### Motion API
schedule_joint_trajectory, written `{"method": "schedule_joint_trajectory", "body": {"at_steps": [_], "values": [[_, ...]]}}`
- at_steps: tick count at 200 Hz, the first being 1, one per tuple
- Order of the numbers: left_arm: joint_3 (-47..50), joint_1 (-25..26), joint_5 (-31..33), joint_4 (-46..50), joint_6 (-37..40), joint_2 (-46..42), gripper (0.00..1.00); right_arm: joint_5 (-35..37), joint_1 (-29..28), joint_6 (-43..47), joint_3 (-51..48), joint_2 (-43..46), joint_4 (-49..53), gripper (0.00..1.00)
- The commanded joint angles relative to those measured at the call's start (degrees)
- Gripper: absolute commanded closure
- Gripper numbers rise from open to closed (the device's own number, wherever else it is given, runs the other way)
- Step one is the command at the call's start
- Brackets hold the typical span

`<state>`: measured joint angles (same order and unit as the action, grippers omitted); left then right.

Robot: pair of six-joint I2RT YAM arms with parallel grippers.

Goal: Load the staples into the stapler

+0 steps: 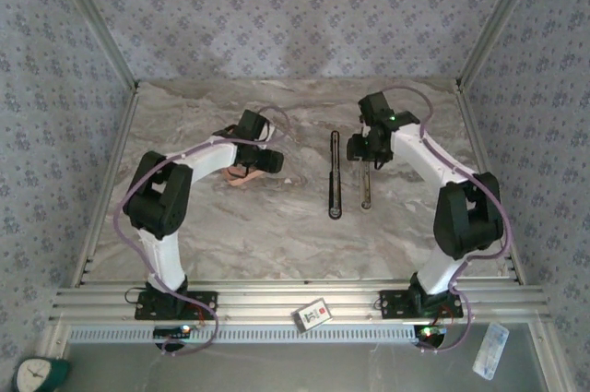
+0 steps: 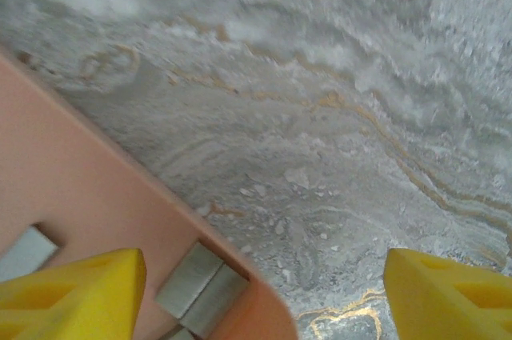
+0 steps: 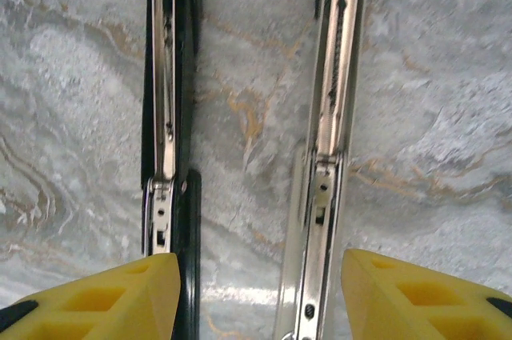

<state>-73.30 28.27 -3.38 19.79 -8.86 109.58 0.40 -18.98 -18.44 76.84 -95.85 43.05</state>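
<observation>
The left fingers (image 2: 72, 292) hang released over the staples (image 2: 200, 288) in the tray (image 2: 80, 196); the right fingers (image 3: 416, 296), released, over the stapler (image 3: 168, 76).

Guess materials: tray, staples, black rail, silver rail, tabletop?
Tray: matte salmon, smooth rounded corner, likely plastic. Staples: dull grey strips, probably metal. Black rail: shiny metal channel in a black shell, maybe plastic. Silver rail: bare bright metal, glinting. Tabletop: grey veined marble look; stone or print, unclear.
</observation>
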Motion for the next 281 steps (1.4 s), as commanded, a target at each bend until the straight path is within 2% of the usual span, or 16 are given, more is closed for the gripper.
{"method": "schedule_joint_trajectory", "body": {"at_steps": [1,86,144,165,187,233,281], "values": [[-3.0,1.6,-1.7,2.7,2.1,1.6,0.25,-2.4,-0.2,-0.7,-1.9,3.6,-0.3,0.43],[-1.9,8.8,-13.4,5.7,4.5,-0.8,0.41,-4.1,0.6,-0.9,-7.0,9.5,-0.9,0.45],[1.5,14.9,-18.7,9.6,4.9,-5.1,0.43,-4.2,0.4,0.4,-8.0,11.3,-2.4,0.46],[3.3,15.9,-19.5,10.4,5.8,-7.6,0.43,-6.6,0.2,2.1,-8.0,11.8,-2.8,0.48],[3.6,15.9,-19.6,12.4,6.7,-10.6,0.43,-8.1,0.1,3.9,-7.4,12.4,-3.8,0.49],[5.3,13.6,-16.4,10.5,2.8,-20.5,0.29,-9.3,-2.6,12.7,-4.5,12.2,-3.3,0.52],[11.0,4.1,-15.7,4.7,-4.4,-30.0,0.25,-12.5,-6.7,23.9,-0.3,10.1,-1.8,0.55]]}}
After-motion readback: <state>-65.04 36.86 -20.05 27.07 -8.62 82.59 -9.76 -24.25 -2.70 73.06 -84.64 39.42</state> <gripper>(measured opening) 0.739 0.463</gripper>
